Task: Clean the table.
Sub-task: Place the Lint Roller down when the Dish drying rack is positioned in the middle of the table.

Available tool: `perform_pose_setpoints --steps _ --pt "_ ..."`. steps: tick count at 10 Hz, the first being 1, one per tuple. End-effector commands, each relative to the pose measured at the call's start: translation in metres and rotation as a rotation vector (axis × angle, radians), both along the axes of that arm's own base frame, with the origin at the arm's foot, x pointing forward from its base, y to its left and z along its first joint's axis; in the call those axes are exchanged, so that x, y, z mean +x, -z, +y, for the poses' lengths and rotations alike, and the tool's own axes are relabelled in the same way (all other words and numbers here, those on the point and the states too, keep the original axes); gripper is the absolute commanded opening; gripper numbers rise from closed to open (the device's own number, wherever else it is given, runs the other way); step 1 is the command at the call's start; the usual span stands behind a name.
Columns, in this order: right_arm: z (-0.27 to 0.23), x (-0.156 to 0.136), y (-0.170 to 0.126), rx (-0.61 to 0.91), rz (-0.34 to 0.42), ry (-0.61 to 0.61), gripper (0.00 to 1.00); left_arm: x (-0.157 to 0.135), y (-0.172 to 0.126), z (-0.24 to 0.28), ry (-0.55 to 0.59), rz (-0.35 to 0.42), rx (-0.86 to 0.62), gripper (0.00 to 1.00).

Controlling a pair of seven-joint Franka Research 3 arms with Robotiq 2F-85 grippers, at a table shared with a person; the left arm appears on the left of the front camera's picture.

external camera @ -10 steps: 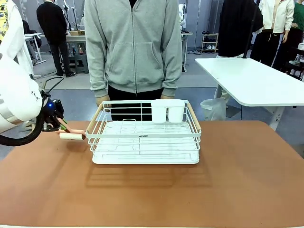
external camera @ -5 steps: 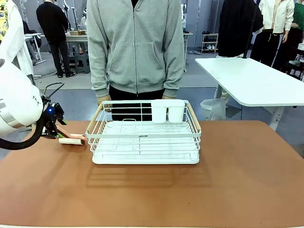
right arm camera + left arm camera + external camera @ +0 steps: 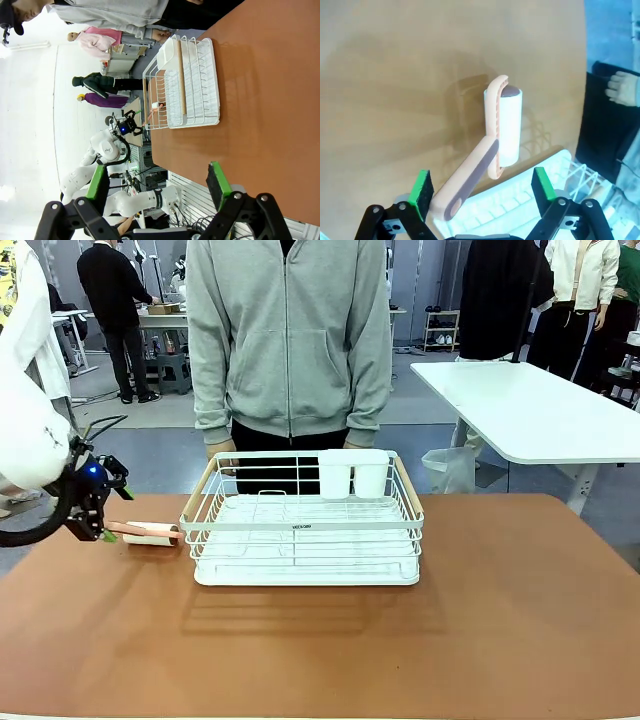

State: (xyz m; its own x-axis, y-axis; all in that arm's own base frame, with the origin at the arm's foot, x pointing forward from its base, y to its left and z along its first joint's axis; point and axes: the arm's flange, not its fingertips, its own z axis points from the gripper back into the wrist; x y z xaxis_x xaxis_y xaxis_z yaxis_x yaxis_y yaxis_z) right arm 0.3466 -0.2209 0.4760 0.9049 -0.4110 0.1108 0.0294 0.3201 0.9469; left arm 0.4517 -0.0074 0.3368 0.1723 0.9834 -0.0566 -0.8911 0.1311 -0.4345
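Moved: left claw backed toward tabletop's left edge.
Claw: spread, lint roller released.
Right claw: spread.
Next: probably draw left claw away from handle.

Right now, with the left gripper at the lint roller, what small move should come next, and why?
Probably draw the left gripper away from the handle of the roller. Its jaws stand open, and the handle's end lies between the green pads, nearer one of them, while the roller rests on the table beside the rack.
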Motion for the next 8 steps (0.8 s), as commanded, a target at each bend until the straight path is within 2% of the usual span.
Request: perform_pose_setpoints --steps 1,3,5,6,8 --pt "0.0 0.0 -0.004 0.009 -0.019 -0.002 1.0 -0.024 -0.066 -0.007 0.035 0.044 0.002 1.0" --pt "0.0 0.0 -0.004 0.009 -0.019 -0.002 1.0 -0.025 -0.094 -0.007 0.023 0.065 0.014 1.0" --pt "0.0 0.0 -0.004 0.009 -0.019 -0.002 1.0 -0.024 -0.108 -0.006 -0.005 0.067 0.004 1.0" --pt "0.0 0.0 -0.004 0.009 -0.019 -0.002 1.0 -0.026 -0.089 -0.002 0.04 0.038 0.004 1.0" --pt "0.0 0.0 -0.004 0.009 -0.019 -0.002 1.0 -0.026 -0.089 -0.002 0.04 0.038 0.004 1.0"
